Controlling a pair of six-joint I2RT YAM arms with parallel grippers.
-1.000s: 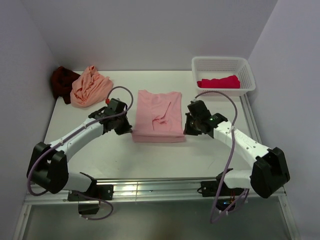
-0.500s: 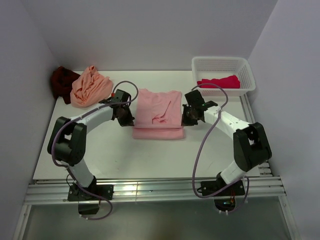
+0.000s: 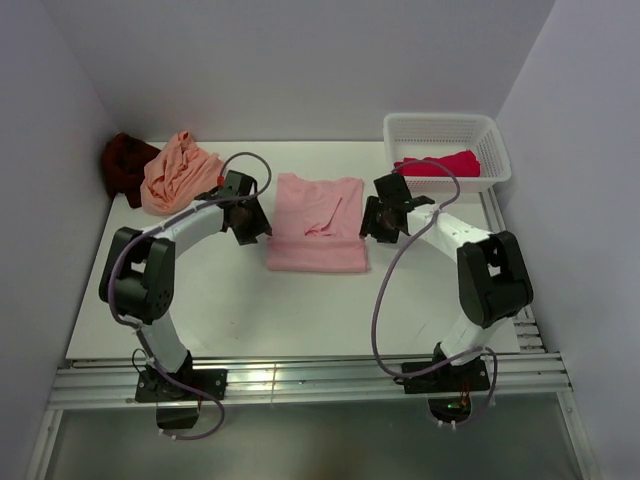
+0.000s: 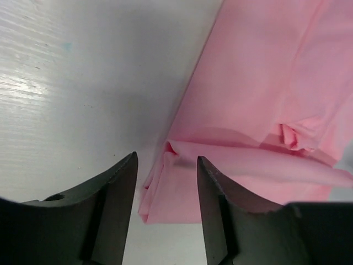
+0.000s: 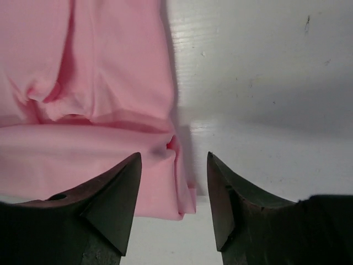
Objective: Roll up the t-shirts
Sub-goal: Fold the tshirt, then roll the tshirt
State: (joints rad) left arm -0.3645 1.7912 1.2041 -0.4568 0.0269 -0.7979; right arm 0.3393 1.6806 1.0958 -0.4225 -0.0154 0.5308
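Your left gripper has its fingers apart. The left wrist view shows what the top view cannot: the left end of the folded-over near edge of the light pink t-shirt lies right in the gap, unclamped. Your right gripper mirrors it, fingers spread with the fold's right end between them. Neither wrist view lets you tell whether a finger touches the cloth.

Only the top view gives you the rest. The light pink t-shirt lies flat mid-desk, nearer the far edge. The peach-orange t-shirt and dark maroon t-shirt are bunched together, touching, in the far left corner. The bright red t-shirt lies in the white basket at the far right corner.
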